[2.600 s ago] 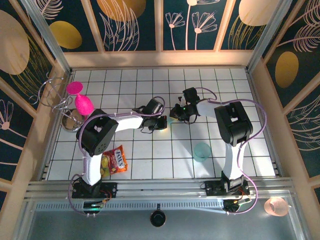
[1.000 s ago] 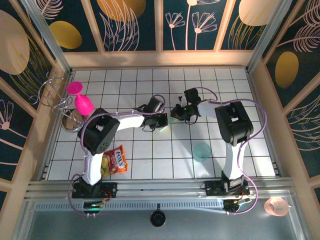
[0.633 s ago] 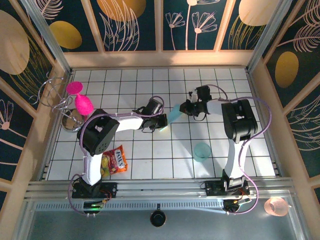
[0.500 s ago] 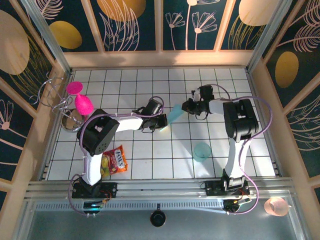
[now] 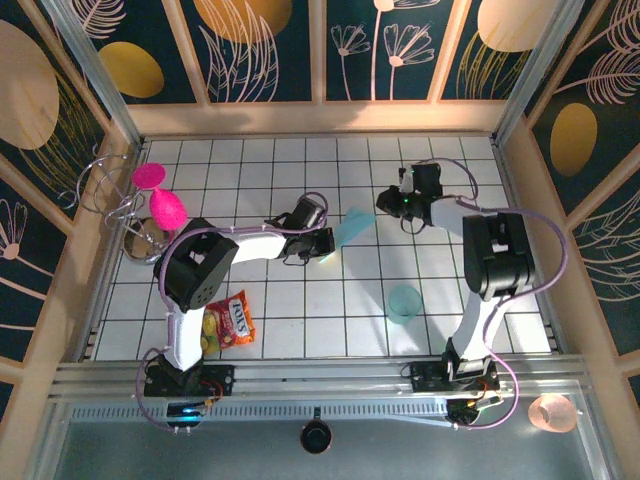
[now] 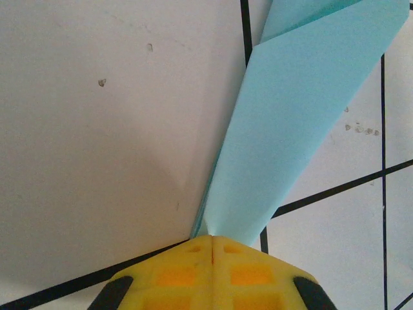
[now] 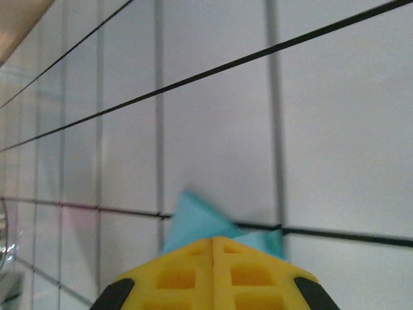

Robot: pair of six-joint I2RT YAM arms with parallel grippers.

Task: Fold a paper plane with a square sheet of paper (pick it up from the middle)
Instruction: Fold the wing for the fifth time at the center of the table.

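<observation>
Progress looks past halfway, though unfinished. In the top view the sheet of paper (image 5: 352,228) is no flat square but a narrow, slanted light-blue strip near the middle of the table (image 5: 300,300). It reaches from the left gripper (image 5: 325,243) at its lower end up toward the right gripper (image 5: 386,203) by its upper end. The teal cup (image 5: 404,303) stands well apart, nearer the arm bases. I cannot tell from here whether wings and a sharp nose exist yet, so the last creases probably remain.

In the left wrist view the yellow fingers are pressed together with no gap. The paper fans out from between their tips as two stacked layers with a fold edge, so this gripper has it pinched.

In the right wrist view that gripper's fingers are likewise closed tight, and a blue corner of the paper peeks out right behind the tips. Whether it is actually clamped or merely lies beyond them I cannot tell
</observation>
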